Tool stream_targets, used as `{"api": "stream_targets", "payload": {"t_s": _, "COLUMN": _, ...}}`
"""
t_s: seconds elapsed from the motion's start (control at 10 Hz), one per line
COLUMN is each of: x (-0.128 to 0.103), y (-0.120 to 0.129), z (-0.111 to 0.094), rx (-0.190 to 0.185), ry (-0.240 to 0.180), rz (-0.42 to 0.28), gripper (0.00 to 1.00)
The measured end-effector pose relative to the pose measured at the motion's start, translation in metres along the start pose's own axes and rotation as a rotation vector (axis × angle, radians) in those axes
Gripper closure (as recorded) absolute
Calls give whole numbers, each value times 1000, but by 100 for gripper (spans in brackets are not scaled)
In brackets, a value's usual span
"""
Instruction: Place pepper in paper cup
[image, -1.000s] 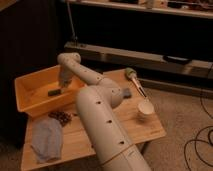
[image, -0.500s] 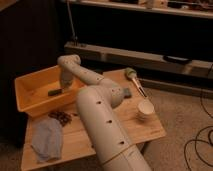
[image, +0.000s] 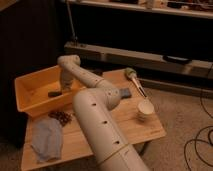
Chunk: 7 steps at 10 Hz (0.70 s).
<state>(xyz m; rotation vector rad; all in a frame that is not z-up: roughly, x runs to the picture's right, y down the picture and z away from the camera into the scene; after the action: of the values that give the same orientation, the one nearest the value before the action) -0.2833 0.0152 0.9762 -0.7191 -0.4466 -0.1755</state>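
The gripper has come down a little and nearly closed since the earlier frames: it is now held low inside the yellow bin (image: 31, 83) at the left of the wooden table (image: 150, 131), just beside a small dark object (image: 54, 93) on the bin floor. Whether anything is gripped cannot be told, and the pepper cannot be made out. The paper cup (image: 145, 110) is stood upright near the table's right edge, close to the handle end of the green-headed brush (image: 131, 74), well apart from the gripper.
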Motion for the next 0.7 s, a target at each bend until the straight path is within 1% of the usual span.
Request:
{"api": "stream_targets", "payload": {"t_s": 0.2, "x": -6, "y": -5, "z": -22, "rx": 38, "ry": -1, "rz": 7, "gripper": 100}}
{"api": "stream_targets", "payload": {"t_s": 0.5, "x": -24, "y": -11, "z": -87, "rx": 119, "ry": 8, "rz": 14, "gripper": 100}}
{"api": "stream_targets", "payload": {"t_s": 0.6, "x": -31, "y": -14, "z": -113, "rx": 151, "ry": 14, "rz": 13, "gripper": 100}}
{"api": "stream_targets", "payload": {"t_s": 0.7, "x": -35, "y": -16, "z": -128, "rx": 171, "ry": 19, "rz": 13, "gripper": 100}}
